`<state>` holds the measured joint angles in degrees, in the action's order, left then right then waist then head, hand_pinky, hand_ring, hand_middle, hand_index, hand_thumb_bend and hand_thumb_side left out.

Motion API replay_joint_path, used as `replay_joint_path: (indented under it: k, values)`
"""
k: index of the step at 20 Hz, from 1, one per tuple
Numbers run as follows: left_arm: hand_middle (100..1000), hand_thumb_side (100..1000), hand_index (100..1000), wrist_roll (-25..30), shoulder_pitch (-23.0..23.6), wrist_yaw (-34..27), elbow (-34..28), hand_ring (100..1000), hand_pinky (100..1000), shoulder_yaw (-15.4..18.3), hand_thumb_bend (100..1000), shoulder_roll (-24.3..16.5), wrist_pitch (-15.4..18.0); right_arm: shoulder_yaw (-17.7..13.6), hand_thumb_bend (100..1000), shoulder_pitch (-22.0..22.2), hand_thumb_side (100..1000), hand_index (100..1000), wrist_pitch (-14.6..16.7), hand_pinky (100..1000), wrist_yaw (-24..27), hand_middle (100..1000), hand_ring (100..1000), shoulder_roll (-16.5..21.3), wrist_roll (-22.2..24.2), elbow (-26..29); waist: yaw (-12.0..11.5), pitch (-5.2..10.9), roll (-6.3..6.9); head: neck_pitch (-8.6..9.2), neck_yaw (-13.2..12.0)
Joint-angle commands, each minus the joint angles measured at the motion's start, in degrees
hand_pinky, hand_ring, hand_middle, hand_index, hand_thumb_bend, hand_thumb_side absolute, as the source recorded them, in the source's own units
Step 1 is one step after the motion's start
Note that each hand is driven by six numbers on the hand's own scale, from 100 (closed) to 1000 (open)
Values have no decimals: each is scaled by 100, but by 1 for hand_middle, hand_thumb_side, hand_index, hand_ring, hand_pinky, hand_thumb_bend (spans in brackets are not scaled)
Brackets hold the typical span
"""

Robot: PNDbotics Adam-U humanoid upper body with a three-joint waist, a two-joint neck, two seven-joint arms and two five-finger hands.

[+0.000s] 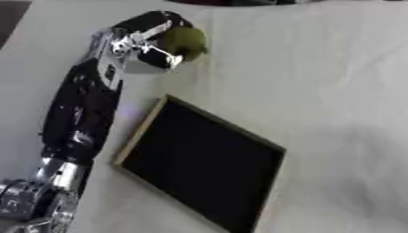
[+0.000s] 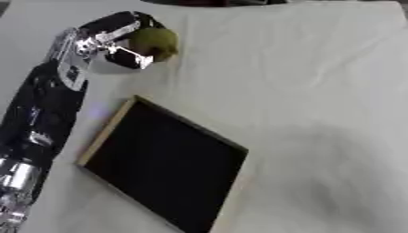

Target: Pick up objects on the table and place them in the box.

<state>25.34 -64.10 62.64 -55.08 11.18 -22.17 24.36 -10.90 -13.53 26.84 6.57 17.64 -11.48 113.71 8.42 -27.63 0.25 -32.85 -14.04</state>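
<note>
The left hand (image 1: 147, 38) is curled around a round green fruit (image 1: 185, 42), with its fingers (image 1: 163, 57) wrapped over it. Hand and fruit are up past the far corner of the box (image 1: 140, 132). The box is dark inside with a light wooden rim and sits askew on the pale surface (image 1: 318, 91). The black arm runs down beside the box.

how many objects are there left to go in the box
1. A round green fruit sits at the far left of the table, with the left robot hand curled round it, beyond the box. The box shows dark inside; nothing else visible, though the arm could hide something.
</note>
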Motion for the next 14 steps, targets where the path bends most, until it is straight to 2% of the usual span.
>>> replay_joint_path:
  k: [1, 2, 6, 11, 14]
  values:
    - [632, 176, 748, -301, -27, 165, 16, 671, 709, 14, 100, -167, -30, -30, 100, 2, 617, 728, -20, 742, 50, 563, 730, 51, -24, 89, 4, 160, -6, 2, -7]
    - [600, 180, 711, -401, -25, 152, 29, 624, 660, 16, 100, -165, -34, -34, 100, 6, 617, 728, -20, 741, 53, 563, 729, 49, -29, 89, 6, 164, -7, -2, -7]
    - [541, 163, 626, -840, -13, -20, 16, 529, 554, 4, 100, -156, -33, -41, 100, 12, 618, 728, -34, 741, 65, 562, 730, 35, -45, 89, 6, 179, -7, -14, -14]
    - [497, 142, 549, -1628, 13, -203, -75, 466, 498, -33, 100, -155, 77, -43, 100, 21, 620, 728, -67, 740, 113, 560, 730, 15, -47, 89, -1, 190, -12, -30, -24]
    - [516, 102, 571, -1953, 35, -363, -86, 446, 485, -63, 100, -159, 133, -56, 100, 36, 620, 728, -71, 740, 133, 560, 729, 12, -49, 89, -12, 203, -19, -46, -23]
